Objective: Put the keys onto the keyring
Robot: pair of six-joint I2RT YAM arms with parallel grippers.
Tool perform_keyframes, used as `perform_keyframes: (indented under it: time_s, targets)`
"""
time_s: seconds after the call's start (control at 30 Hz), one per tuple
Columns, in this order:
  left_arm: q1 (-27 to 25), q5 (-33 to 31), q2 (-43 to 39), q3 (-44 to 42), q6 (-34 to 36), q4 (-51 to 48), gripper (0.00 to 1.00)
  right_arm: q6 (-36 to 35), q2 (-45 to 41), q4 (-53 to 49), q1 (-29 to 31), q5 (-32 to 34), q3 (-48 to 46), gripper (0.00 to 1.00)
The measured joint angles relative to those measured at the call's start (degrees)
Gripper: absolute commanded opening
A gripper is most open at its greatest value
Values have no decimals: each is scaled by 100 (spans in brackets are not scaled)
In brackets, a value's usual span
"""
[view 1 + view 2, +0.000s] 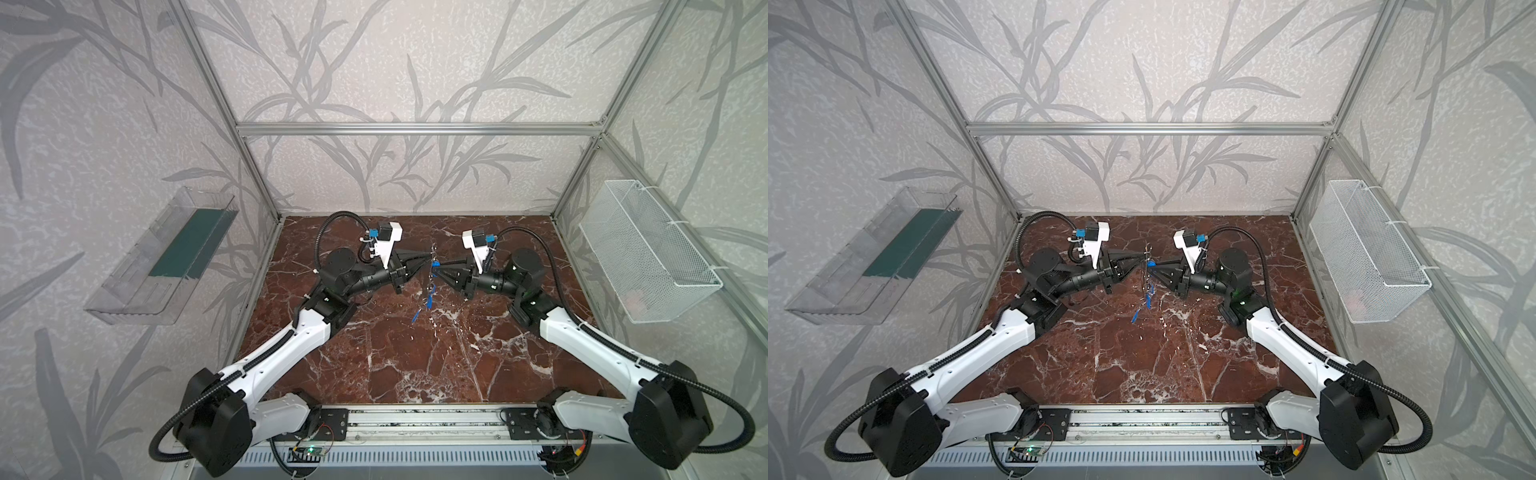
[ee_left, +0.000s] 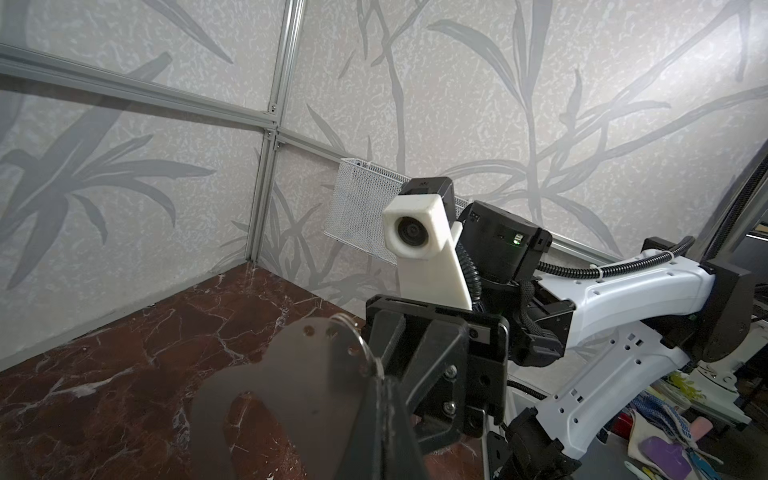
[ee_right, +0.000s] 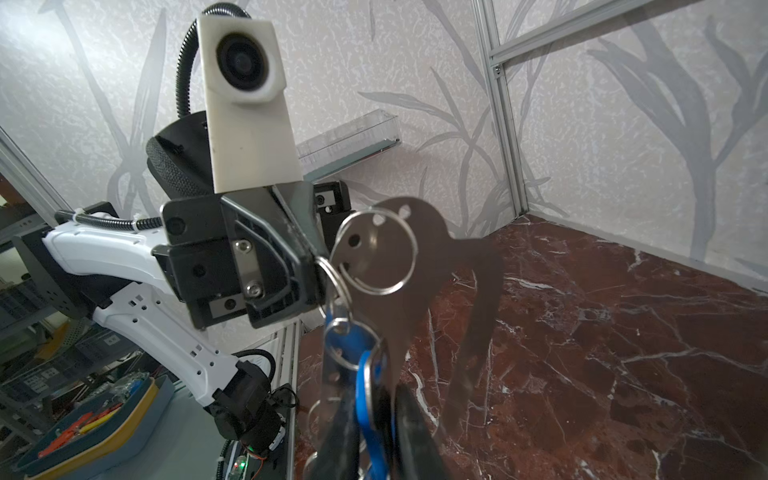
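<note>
The keyring [image 3: 440, 249], a flat grey metal plate, hangs in mid-air above the table and shows edge-on in both top views [image 1: 433, 251]. My left gripper [image 2: 384, 380] is shut on the plate's edge [image 2: 291, 374], beside the small holes. A large split ring [image 3: 376, 253] passes through one hole. The keys [image 1: 428, 291] dangle below on smaller rings, their blue tags [image 1: 1136, 316] hanging lowest. My right gripper [image 3: 370, 415] meets the plate from the opposite side, jaws closed on one blue tag [image 3: 365, 395]. In both top views the two grippers' tips [image 1: 1142, 257] nearly touch.
A red-brown marble tabletop [image 1: 415, 353] lies beneath. A clear plastic tray [image 1: 166, 257] is fixed to the left wall and a white mesh basket [image 1: 648, 253] to the right wall. Aluminium frame posts stand at the corners.
</note>
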Motion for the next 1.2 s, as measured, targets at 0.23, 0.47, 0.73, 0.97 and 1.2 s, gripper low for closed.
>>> perform_keyframes:
  time_s: [0.23,0.47,0.73,0.97,1.2]
  targets:
    - [0,-59,98,-72,-205,382,0,-37,-11,-13,61,11,-15,0]
    - [0,-103,205,-221,-457,761,0,-470,-11,-363,374,153,22,0]
    - [-4,-125,326,-225,-560,909,0,-782,-13,-713,396,369,122,19]
    - [-4,-271,323,-225,-551,1088,0,-619,-201,-739,210,496,-125,26]
    - [-4,-313,323,-225,-553,1130,0,-109,-457,-216,-219,516,-457,26]
